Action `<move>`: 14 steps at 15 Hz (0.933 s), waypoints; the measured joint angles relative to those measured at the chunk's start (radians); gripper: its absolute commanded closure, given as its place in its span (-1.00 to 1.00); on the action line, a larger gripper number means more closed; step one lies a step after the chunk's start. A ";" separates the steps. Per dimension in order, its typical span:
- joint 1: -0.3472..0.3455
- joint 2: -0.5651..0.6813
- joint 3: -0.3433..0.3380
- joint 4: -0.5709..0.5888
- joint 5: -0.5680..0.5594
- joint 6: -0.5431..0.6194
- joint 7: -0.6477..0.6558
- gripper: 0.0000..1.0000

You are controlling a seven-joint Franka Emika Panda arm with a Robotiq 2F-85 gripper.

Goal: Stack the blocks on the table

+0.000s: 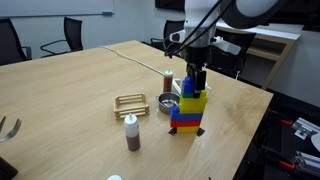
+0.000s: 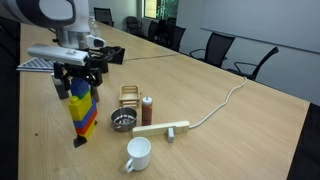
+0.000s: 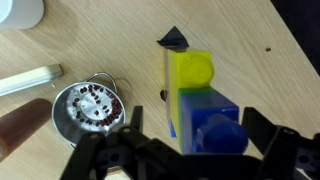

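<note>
A tower of stacked blocks (image 1: 190, 110) stands on the wooden table (image 1: 70, 90), with a blue block (image 1: 190, 88) on top, then yellow, blue, red and other colours with black pieces at the bottom corners. It shows in both exterior views (image 2: 82, 112). My gripper (image 1: 197, 76) hangs straight over the tower, its fingers on either side of the top blue block (image 2: 78, 90). In the wrist view the blue block (image 3: 212, 128) sits between the spread fingers (image 3: 195, 140) with gaps on both sides. The gripper looks open.
Beside the tower are a metal strainer bowl (image 1: 166, 103), a brown shaker (image 1: 169, 79), a wooden rack (image 1: 131, 102) and a white-capped bottle (image 1: 131, 132). A white mug (image 2: 138, 153) and a white bar with a cable (image 2: 165, 128) lie nearby. Office chairs ring the table.
</note>
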 measured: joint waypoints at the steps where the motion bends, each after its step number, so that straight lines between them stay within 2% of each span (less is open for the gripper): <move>1: 0.000 0.000 0.001 0.002 0.000 0.000 0.000 -1.00; 9: 0.005 -0.035 0.008 0.026 -0.008 0.004 0.004 -1.00; 14: 0.028 -0.063 0.019 0.072 -0.067 0.004 0.030 -1.00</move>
